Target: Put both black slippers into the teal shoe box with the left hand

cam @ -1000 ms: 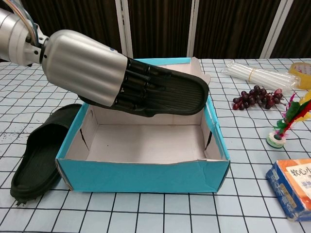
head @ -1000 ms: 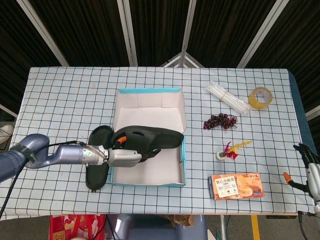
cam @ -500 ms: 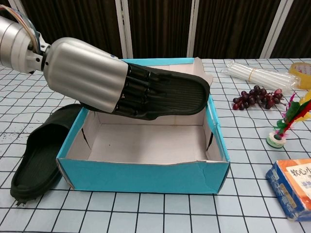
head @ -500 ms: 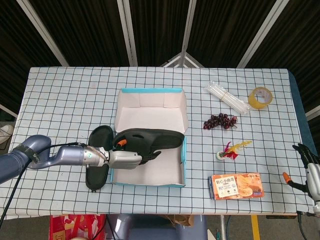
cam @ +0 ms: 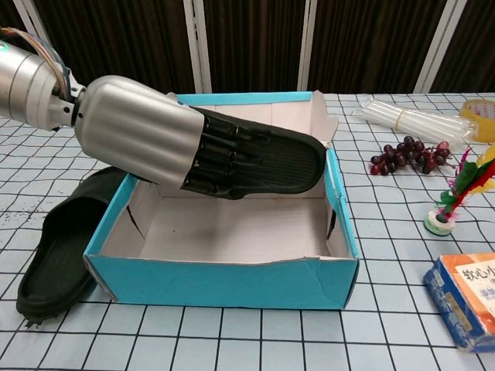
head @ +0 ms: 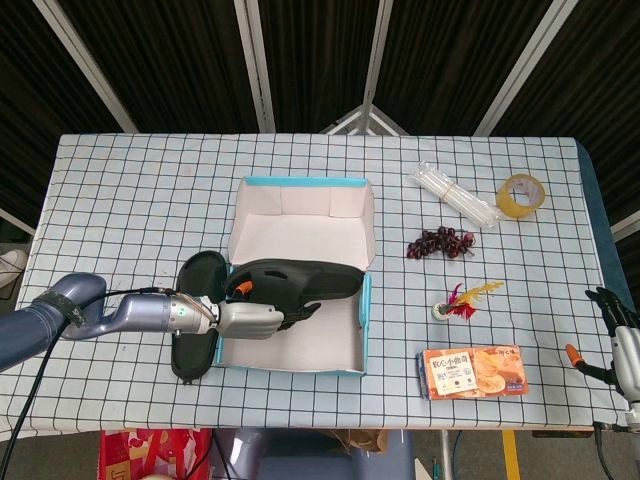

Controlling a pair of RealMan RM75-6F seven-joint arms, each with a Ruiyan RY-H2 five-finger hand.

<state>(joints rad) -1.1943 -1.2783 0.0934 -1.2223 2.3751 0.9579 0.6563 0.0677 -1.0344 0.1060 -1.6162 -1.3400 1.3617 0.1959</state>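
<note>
Over the teal box (head: 364,318), the left hand (head: 246,318) has come down a little in the last second: in the chest view the held slipper (cam: 271,158) now sits lower, its heel dipped to about the level of the right wall's rim instead of clearly above it. The box itself has also shifted slightly on the table, so the hand or slipper is probably nudging it. My read: first slipper is mid-lowering, not released yet, task under halfway. Left hand (cam: 139,127) is clamped on the slipper's toe end, fingers (cam: 220,151) wrapped across the ribbed sole. The slipper hangs sole toward the chest camera, tilted, heel pointing to the box's right wall; cannot tell whether the heel touches that wall. It is black, ribbed, looks like soft rubber, slightly flexed. Second slipper (cam: 58,247) lies flat on the table (head: 120,200), just beside the box's left wall, untouched. Box interior is bare cardboard, lid flap standing up at the back, front wall a bit creased. Right hand (head: 618,335) sits at the table's far right edge, well apart from the work; whether its fingers are apart or together I cannot tell at that size. Risk: the box slides further if the slipper drags on a wall.
</note>
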